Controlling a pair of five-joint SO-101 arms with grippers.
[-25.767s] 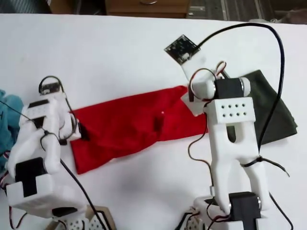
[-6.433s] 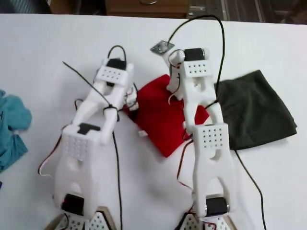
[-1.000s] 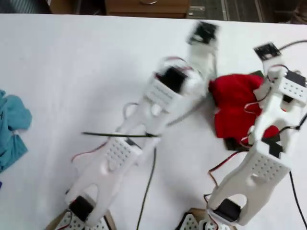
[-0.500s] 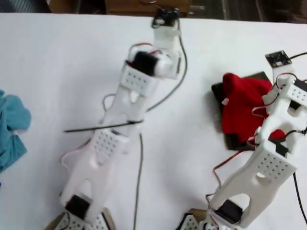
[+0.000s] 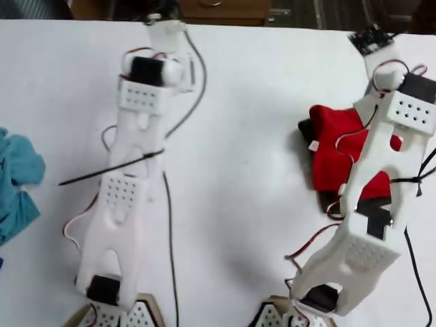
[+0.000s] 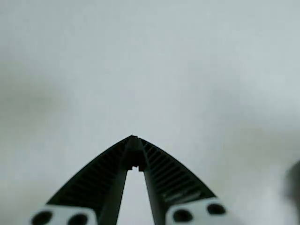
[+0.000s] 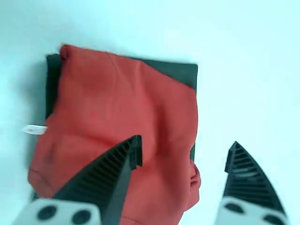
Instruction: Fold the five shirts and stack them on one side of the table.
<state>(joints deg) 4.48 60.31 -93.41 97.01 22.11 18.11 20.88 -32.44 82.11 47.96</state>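
Note:
A folded red shirt [image 5: 332, 158] lies on top of a folded dark green shirt [image 5: 306, 131] at the right of the white table [image 5: 238, 136]. In the right wrist view the red shirt [image 7: 112, 122] covers most of the dark shirt [image 7: 180, 72]. My right gripper [image 7: 184, 152] hangs open just above the red shirt, holding nothing. My left gripper [image 6: 134, 140] is shut and empty over bare table, and the left arm [image 5: 143, 92] stretches toward the far edge. A crumpled teal shirt [image 5: 17, 184] lies at the left edge.
The right arm [image 5: 381, 163] stands over the shirt stack and hides its right part. Cables trail from both arms. A wooden cabinet [image 5: 204, 10] sits beyond the table's far edge.
The left arm has swung left, away from the red shirt, toward the far left of the table. The right arm has shifted slightly over the stack. The red shirt stays on the dark one.

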